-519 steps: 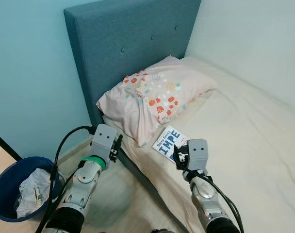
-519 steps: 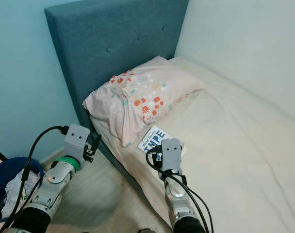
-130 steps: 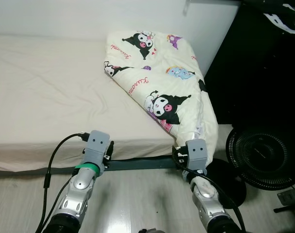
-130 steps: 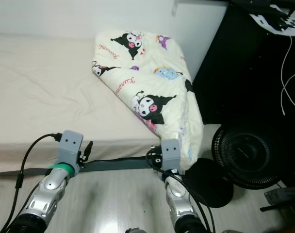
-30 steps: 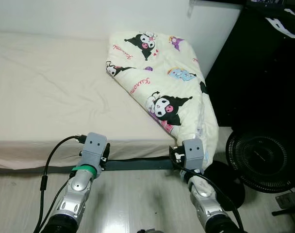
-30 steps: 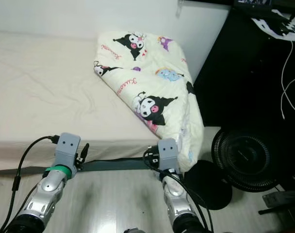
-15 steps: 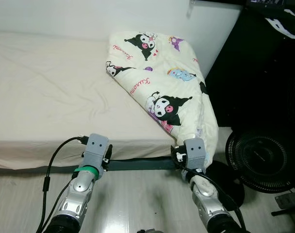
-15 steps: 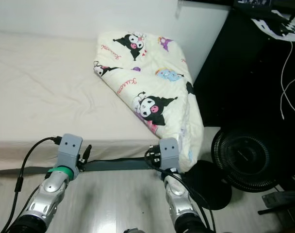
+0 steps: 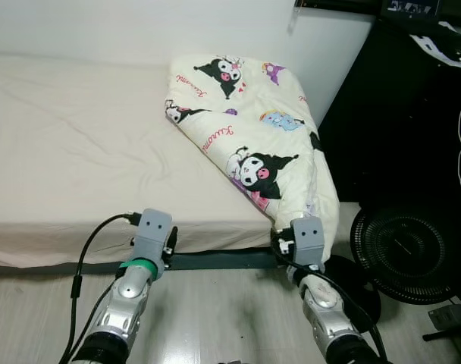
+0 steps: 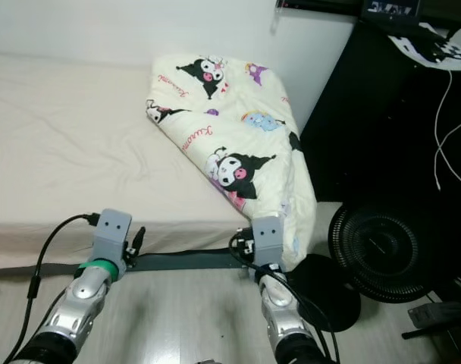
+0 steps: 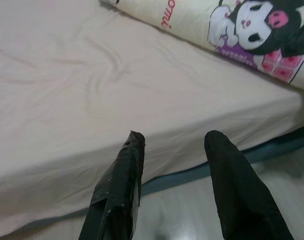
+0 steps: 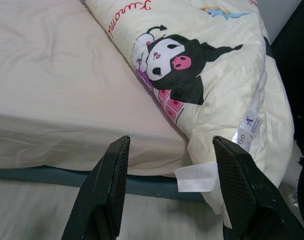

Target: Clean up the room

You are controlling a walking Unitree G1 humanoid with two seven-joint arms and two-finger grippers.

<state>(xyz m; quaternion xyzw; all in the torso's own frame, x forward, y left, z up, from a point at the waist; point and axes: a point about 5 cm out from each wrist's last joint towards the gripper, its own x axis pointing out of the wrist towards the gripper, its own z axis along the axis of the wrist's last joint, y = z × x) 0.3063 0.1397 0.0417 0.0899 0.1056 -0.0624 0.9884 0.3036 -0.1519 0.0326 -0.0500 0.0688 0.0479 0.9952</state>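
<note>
A cream quilt [image 9: 249,133] printed with black cartoon characters lies folded across the foot of the bed [image 9: 79,152], its lower corner drooping over the mattress edge toward the floor. My left gripper [image 11: 173,145] is open, held low in front of the mattress side. My right gripper [image 12: 172,150] is open too, pointing at the hanging quilt corner [image 12: 232,110] with its white care label [image 12: 197,177]. Both wrists, the left [image 9: 154,231] and the right [image 9: 307,241], hover just below the bed edge, touching nothing.
A black floor fan [image 9: 405,250] lies on the floor to the right, with a round black base [image 9: 352,280] beside my right arm. Dark furniture [image 9: 405,98] with cables stands behind it. Pale wood floor [image 9: 215,318] lies underfoot; a white wall is beyond the bed.
The view has shifted slightly upward; the bed and quilt sit a little lower in frame. Both grippers stay open and hold nothing.
</note>
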